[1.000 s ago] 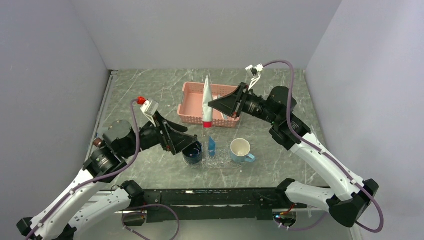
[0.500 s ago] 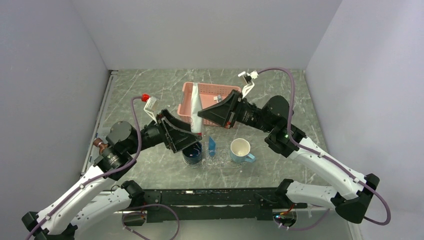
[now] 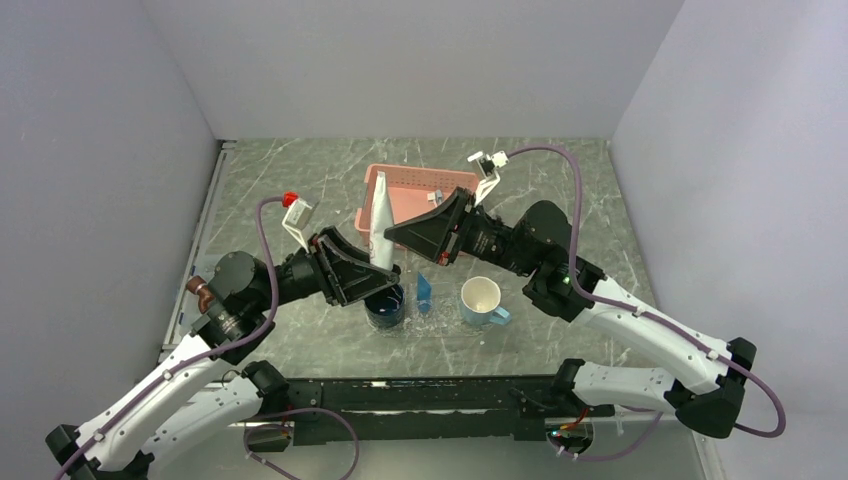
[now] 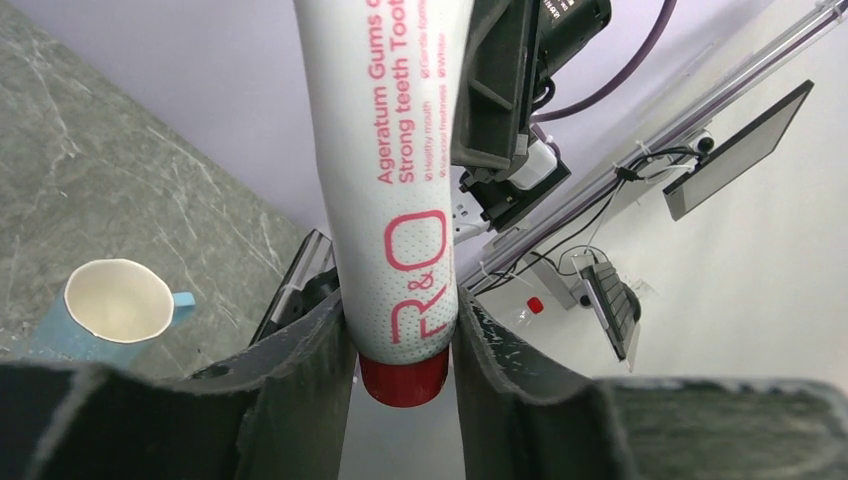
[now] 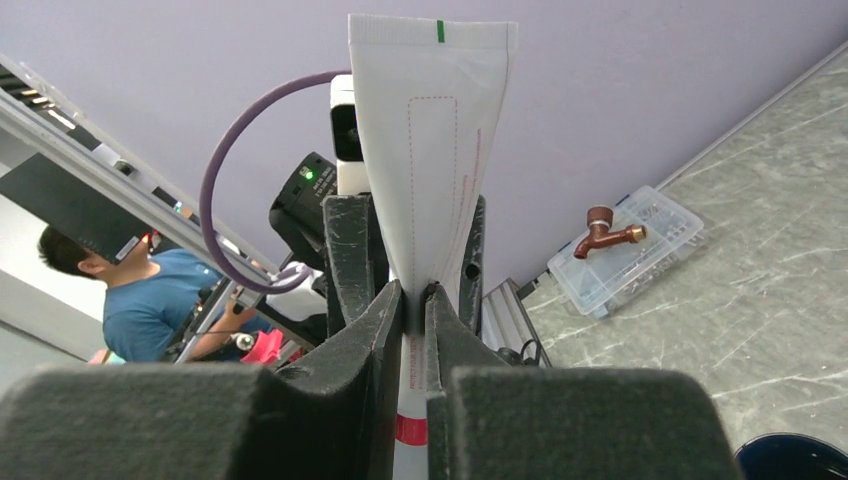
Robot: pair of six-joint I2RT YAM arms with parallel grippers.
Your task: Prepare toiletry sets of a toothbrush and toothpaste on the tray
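A white toothpaste tube (image 3: 380, 232) with pink lettering and a red cap hangs in the air in front of the pink basket. My right gripper (image 3: 392, 233) is shut on its middle. My left gripper (image 3: 385, 268) is shut round the tube's cap end (image 4: 395, 200), with both fingers pressing its sides just above the red cap. A small blue toothpaste tube (image 3: 424, 292) stands on the clear tray (image 3: 450, 322) between two mugs. No toothbrush can be made out.
A dark blue mug (image 3: 385, 305) and a light blue mug (image 3: 482, 300) stand at the tray, below the two grippers. The pink slatted basket (image 3: 420, 190) sits behind them. Grey walls close in the marbled table on three sides.
The right arm carried the white tube left from over the basket. The left gripper rose to meet it and closed from wide open onto the cap end.
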